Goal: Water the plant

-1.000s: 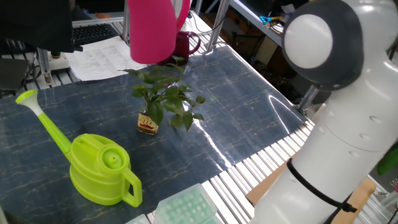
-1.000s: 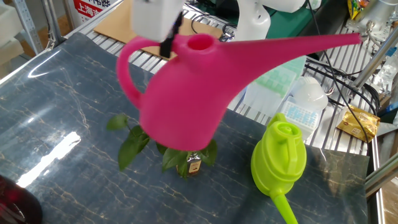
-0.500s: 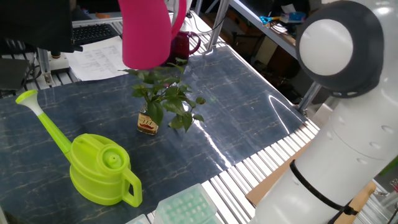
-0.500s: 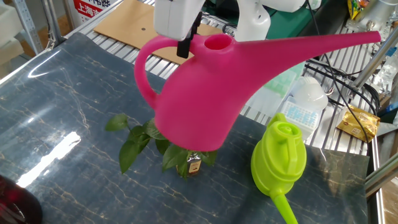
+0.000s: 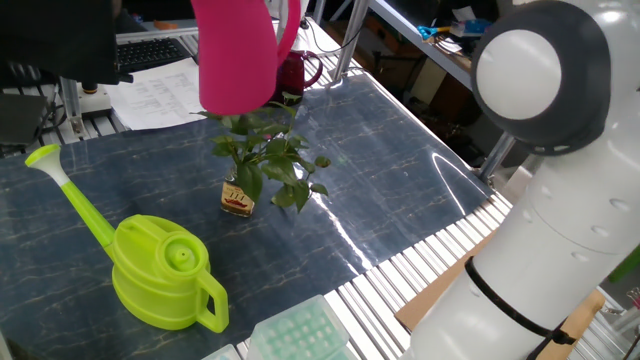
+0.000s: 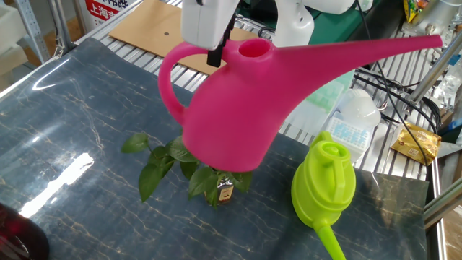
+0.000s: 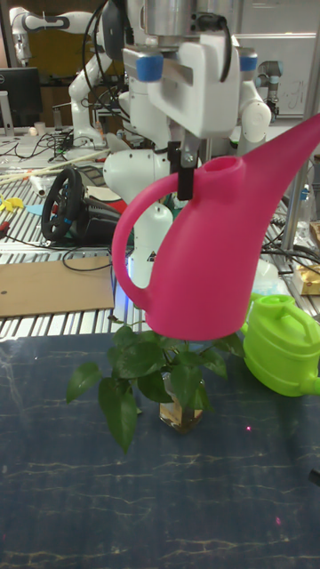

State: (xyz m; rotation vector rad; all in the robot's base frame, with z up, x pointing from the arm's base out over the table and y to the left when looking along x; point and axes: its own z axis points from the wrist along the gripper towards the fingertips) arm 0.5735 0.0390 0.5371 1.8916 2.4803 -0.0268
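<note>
Two plastic watering cans show in one fixed view: a pink one (image 5: 235, 55) hanging above the table, its top cut off by the frame, and a lime-green one (image 5: 160, 270) standing on the dark marbled mat (image 5: 400, 190). The plant (image 5: 262, 160), a leafy green sprig in a small amber bottle, stands on the mat just under the pink can.

From the other fixed view, the white gripper (image 6: 214, 50) pinches the pink can's handle near its filler hole, spout rising toward the right. The plant's leaves peek out beneath.

The tall fixed view shows the gripper clenched on the handle, pink can directly over the plant, green can behind right.
</note>
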